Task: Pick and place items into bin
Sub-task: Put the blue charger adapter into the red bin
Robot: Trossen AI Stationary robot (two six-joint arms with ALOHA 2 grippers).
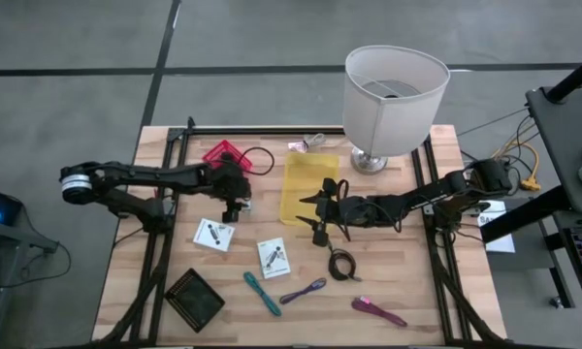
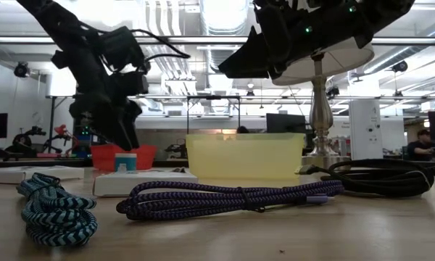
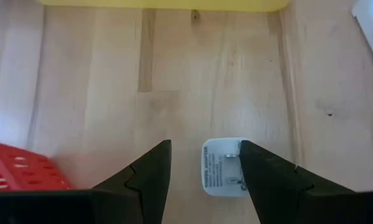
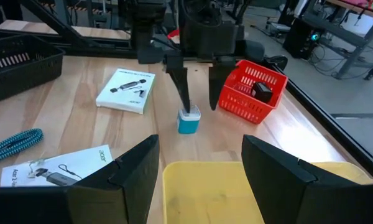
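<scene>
A small white and blue charger cube [image 3: 222, 175] stands on the table between the red basket [image 1: 223, 155] and the yellow bin [image 1: 308, 184]. My left gripper [image 3: 205, 168] is open just above it, one finger on each side, with the cube close to one finger [image 3: 267, 174]. The right wrist view shows that gripper [image 4: 199, 106] over the cube [image 4: 188, 120]. My right gripper [image 1: 320, 211] is open and holds nothing, above the bin's near end [image 4: 236, 186]. Two white cards [image 1: 213, 234] [image 1: 273, 256], a teal cable [image 1: 262, 291], a purple cable [image 1: 303, 289] and a coiled black cable [image 1: 344, 264] lie flat on the table. My left gripper comes at the charger cube from above, pointing down, with the cube standing on the table between its open fingers. One finger [image 4: 185, 93] is right at the cube's top edge [image 4: 188, 112]. I cannot tell whether it touches.
The white lamp [image 1: 393, 92] stands at the far edge, beside the bin. A dark object lies in the red basket [image 4: 252, 93]. A black mesh tray [image 1: 194, 296] and a magenta tool [image 1: 378, 310] are near the near edge. Black frame rails run along both table sides.
</scene>
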